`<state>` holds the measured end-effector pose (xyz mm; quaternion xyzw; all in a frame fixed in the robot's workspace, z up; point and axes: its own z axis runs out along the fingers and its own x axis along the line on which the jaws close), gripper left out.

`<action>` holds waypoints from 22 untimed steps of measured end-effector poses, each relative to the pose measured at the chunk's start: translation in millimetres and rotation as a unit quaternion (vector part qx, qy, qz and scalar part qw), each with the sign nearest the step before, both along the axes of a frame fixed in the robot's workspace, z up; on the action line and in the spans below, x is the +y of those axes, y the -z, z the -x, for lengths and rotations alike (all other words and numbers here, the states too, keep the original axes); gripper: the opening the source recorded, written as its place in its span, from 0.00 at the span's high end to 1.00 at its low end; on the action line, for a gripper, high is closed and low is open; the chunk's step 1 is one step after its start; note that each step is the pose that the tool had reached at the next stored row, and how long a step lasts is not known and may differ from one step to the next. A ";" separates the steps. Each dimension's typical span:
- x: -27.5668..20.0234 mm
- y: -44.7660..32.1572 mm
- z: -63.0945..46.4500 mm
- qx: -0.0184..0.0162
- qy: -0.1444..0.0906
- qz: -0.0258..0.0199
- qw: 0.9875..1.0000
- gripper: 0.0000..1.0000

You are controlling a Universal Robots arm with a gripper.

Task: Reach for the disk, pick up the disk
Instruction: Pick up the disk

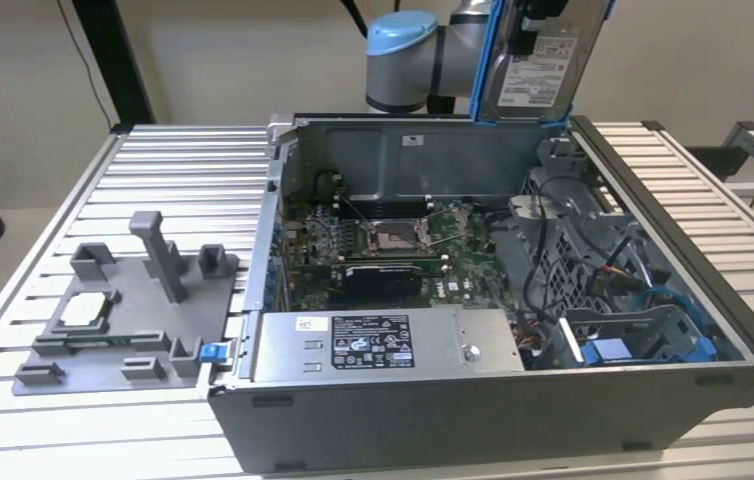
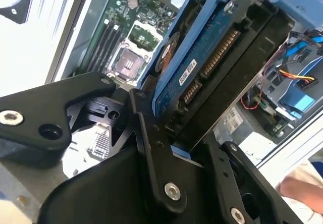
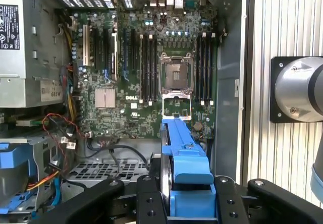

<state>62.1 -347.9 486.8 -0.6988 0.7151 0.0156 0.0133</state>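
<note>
We see the hard drive (image 1: 537, 60) already lifted well above the open computer case (image 1: 484, 300), standing on edge in its blue frame (image 3: 184, 153) high at the rear of the exterior view. In both wrist views the black fingers (image 2: 154, 153) are clenched on it from either side, pressing its flat faces, which we judge keeps the drive from twisting as it hangs. Its connector edge (image 2: 217, 52) faces sideways, toward the second wrist camera. The case sits on the slatted counter (image 1: 150, 170), beside a grey fixture (image 1: 124, 320).
</note>
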 end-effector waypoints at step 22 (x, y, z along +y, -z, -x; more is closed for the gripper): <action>-7.0 0.3 -9.7 0.000 0.000 0.000 1.000 1.00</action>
